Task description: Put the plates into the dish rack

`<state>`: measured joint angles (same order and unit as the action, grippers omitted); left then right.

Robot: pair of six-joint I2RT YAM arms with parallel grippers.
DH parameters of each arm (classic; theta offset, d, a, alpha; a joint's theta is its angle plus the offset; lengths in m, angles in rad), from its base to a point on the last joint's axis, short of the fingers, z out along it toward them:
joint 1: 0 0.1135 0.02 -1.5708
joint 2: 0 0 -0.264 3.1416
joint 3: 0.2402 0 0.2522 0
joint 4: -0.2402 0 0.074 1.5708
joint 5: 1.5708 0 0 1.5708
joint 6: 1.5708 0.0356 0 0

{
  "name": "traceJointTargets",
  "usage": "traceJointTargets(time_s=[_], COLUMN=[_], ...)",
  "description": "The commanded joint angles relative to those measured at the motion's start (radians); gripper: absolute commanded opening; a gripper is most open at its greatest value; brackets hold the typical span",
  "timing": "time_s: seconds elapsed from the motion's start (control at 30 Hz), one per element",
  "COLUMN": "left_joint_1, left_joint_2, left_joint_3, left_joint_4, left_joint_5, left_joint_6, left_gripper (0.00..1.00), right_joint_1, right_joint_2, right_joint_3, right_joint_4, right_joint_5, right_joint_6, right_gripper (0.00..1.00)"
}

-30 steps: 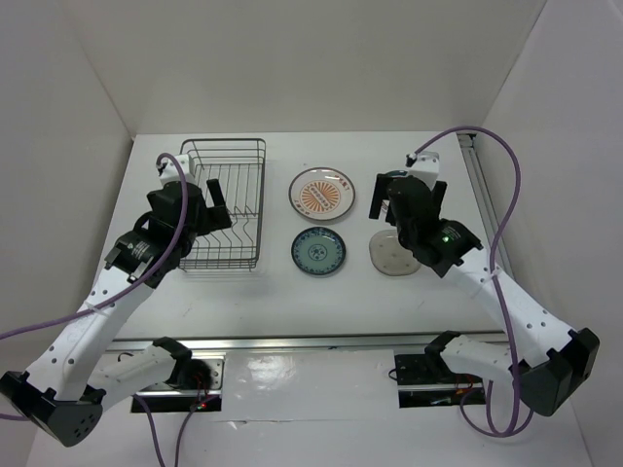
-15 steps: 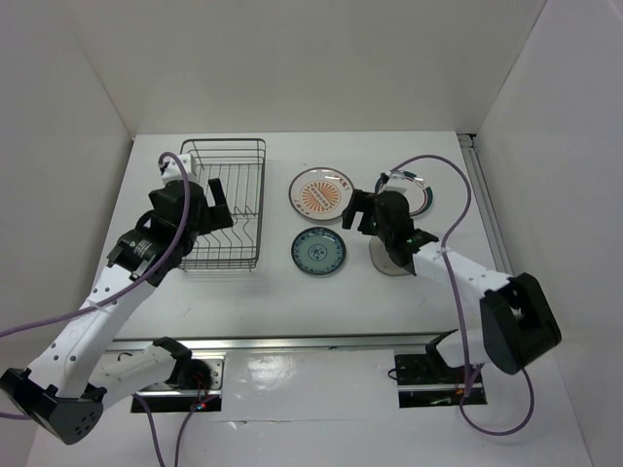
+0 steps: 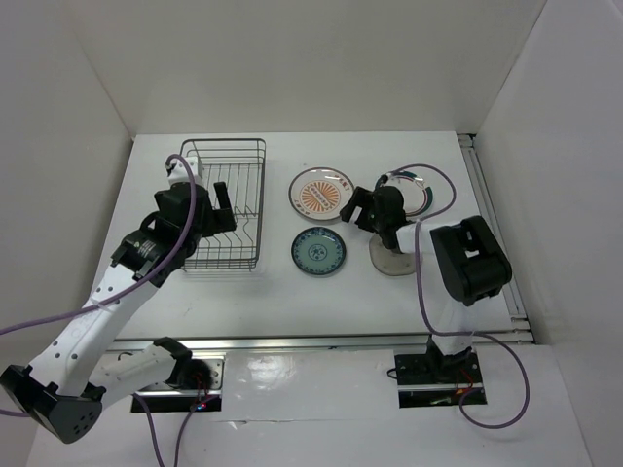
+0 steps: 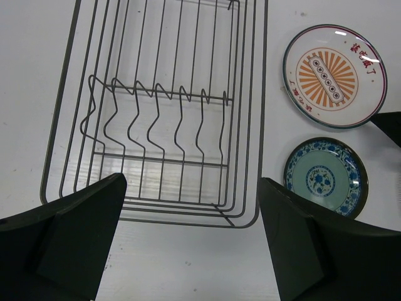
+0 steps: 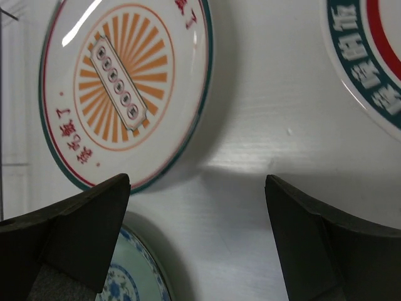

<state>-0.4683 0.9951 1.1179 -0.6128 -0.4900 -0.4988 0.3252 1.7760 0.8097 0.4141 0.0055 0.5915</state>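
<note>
The dark wire dish rack [image 3: 226, 202] stands at the back left and holds no plates; it fills the left wrist view [image 4: 163, 113]. The white plate with the orange sunburst [image 3: 321, 193] [image 5: 122, 88] [image 4: 334, 75] lies flat right of it. The blue-teal plate [image 3: 318, 251] [image 4: 324, 177] [image 5: 135, 279] lies in front of that. The clear greyish plate [image 3: 389, 261] lies further right, partly under my right arm. My left gripper [image 3: 222, 209] [image 4: 192, 188] hangs open and empty over the rack's near end. My right gripper [image 3: 354, 211] [image 5: 197, 188] is open and empty, low over the table at the right edge of the sunburst plate.
A further plate with a teal and red rim [image 3: 419, 195] [image 5: 369, 56] lies at the back right behind my right gripper. A purple cable loops over it. White walls close the table on three sides. A metal rail runs along the right edge.
My right arm has folded back and its gripper has dropped and moved left toward the sunburst plate, uncovering the teal-and-red-rimmed plate. My left arm has barely moved.
</note>
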Motion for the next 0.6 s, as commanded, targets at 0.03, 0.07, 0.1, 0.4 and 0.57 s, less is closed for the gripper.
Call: traceJointTargets(time_s=[0.03, 0.07, 0.1, 0.4, 0.57], left_joint_1=[-0.004, -0.004, -0.004, -0.004, -0.004], left_joint_2=[-0.004, -0.004, -0.004, 0.005, 0.005], left_joint_3=[0.000, 0.000, 0.000, 0.000, 0.000], left_joint_4=[0.035, 0.044, 0.044, 0.044, 0.044], left_joint_5=[0.016, 0.016, 0.016, 0.016, 0.016], left_joint_6=[0.020, 0.020, 0.020, 0.020, 0.020], left_gripper=[1.00, 1.00, 1.00, 1.00, 1.00], right_joint_1=[-0.011, -0.020, -0.020, -0.058, -0.092], right_joint_2=[0.075, 0.109, 0.126, 0.338, 0.395], right_joint_3=[0.109, 0.124, 0.153, 0.289, 0.329], right_joint_4=[0.127, 0.115, 0.115, 0.115, 0.092], right_joint_5=[-0.076, -0.076, -0.087, -0.164, -0.196], right_joint_6=[0.030, 0.030, 0.039, 0.103, 0.139], right_gripper=[0.95, 0.95, 0.95, 0.77, 0.12])
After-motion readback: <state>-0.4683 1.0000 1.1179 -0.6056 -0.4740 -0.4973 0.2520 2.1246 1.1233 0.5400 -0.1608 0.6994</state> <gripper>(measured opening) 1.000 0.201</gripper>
